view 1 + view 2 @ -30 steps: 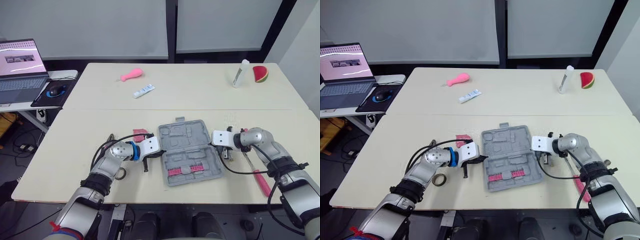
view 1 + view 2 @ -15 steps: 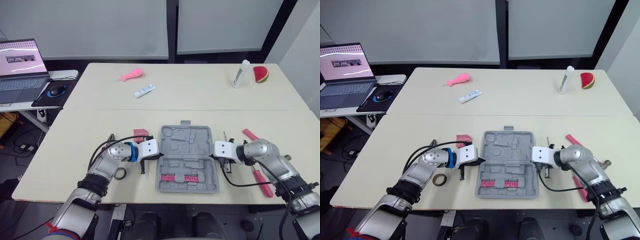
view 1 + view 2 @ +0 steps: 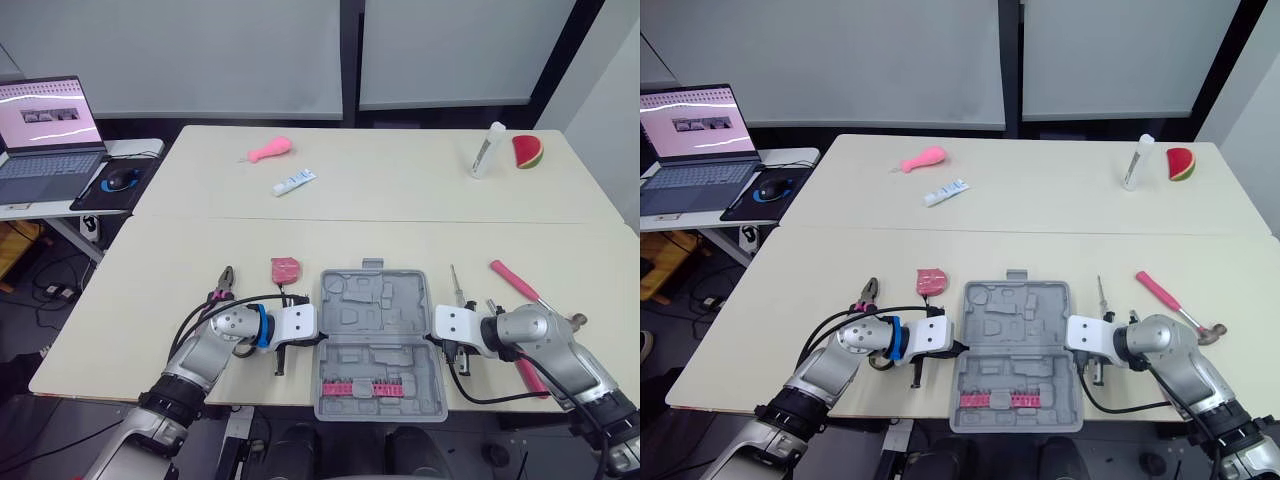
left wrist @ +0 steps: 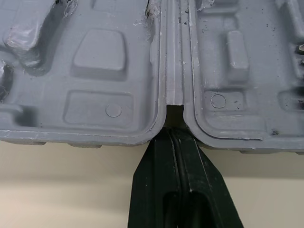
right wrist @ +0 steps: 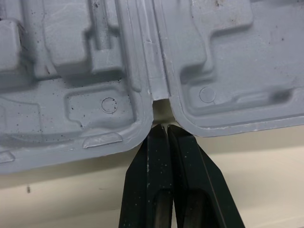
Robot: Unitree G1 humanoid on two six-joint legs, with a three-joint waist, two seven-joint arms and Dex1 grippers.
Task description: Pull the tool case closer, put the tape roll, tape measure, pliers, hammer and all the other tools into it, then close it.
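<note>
Lying open at the table's (image 3: 150, 300) near edge, the tool case (image 3: 378, 340) has the left gripper (image 4: 173, 130) at its 9 o'clock hinge notch and the right gripper (image 5: 161, 127) at 3 o'clock, both pinched narrow, holding nothing.

Both arms low, elbows bent, forearms turned inward. Left gripper (image 4: 174, 134) fingers pressed together; right gripper (image 5: 164, 129) likewise.
</note>
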